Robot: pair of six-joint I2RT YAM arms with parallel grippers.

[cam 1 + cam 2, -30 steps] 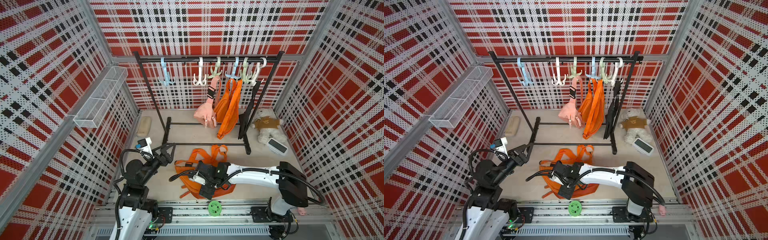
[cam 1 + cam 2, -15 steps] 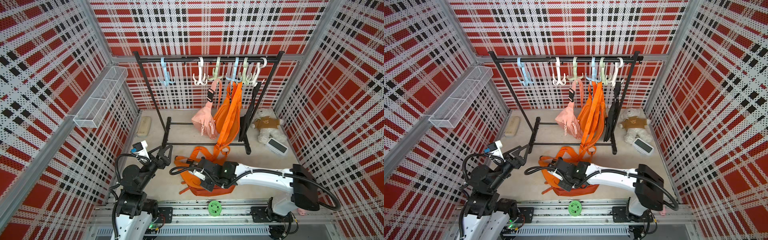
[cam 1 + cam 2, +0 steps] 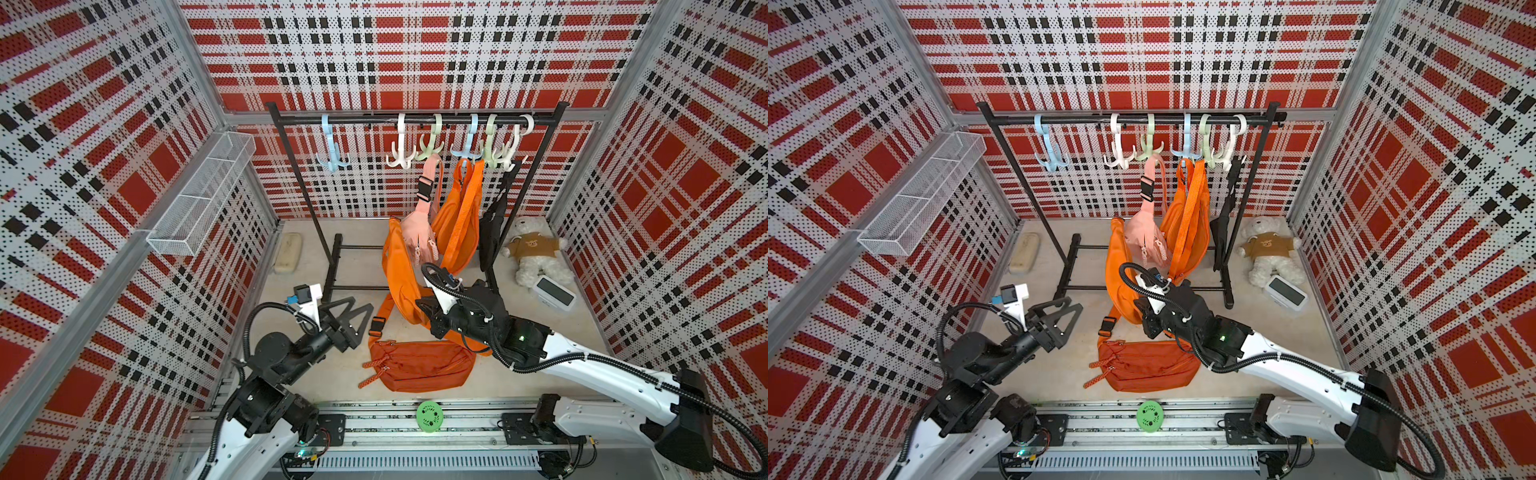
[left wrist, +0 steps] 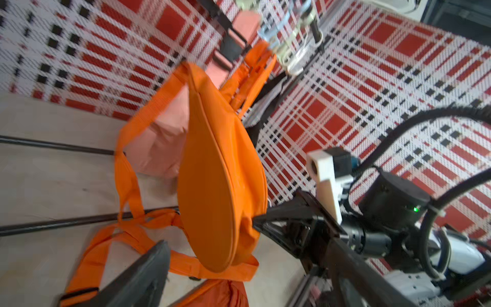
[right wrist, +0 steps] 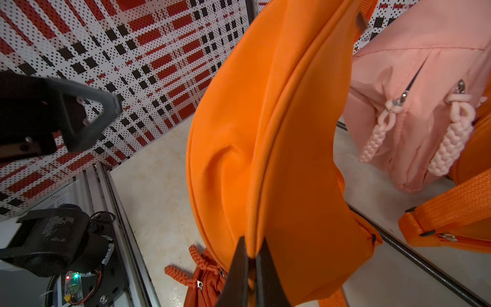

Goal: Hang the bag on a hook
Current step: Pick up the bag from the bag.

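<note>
Right wrist view: the right gripper [image 5: 252, 263] is clamped shut on the piped seam of the bright orange bag [image 5: 265, 133], near the bag's lower end. In both top views this bag [image 3: 399, 270] stands lifted off the floor just in front of the rack, touching the hanging pink bag [image 3: 417, 237], and it is on no hook. At about 6 o'clock from the grip a darker rust bag [image 3: 419, 365] lies flat on the floor. At 9 o'clock the left gripper [image 3: 353, 306] hovers with its jaws spread wide and nothing between them, near the orange strap [image 3: 380, 309] but apart from it. At 12 o'clock the rack's rail [image 3: 374, 120] carries the hooks: a blue hook [image 3: 332, 160] and a white hook [image 3: 401, 156] hang bare, while the pink bag, another orange bag [image 3: 459, 232] and a black bag [image 3: 492, 232] hang further along. At 2 o'clock a teddy bear [image 3: 536, 253] sits by a white clock [image 3: 555, 293].
</note>
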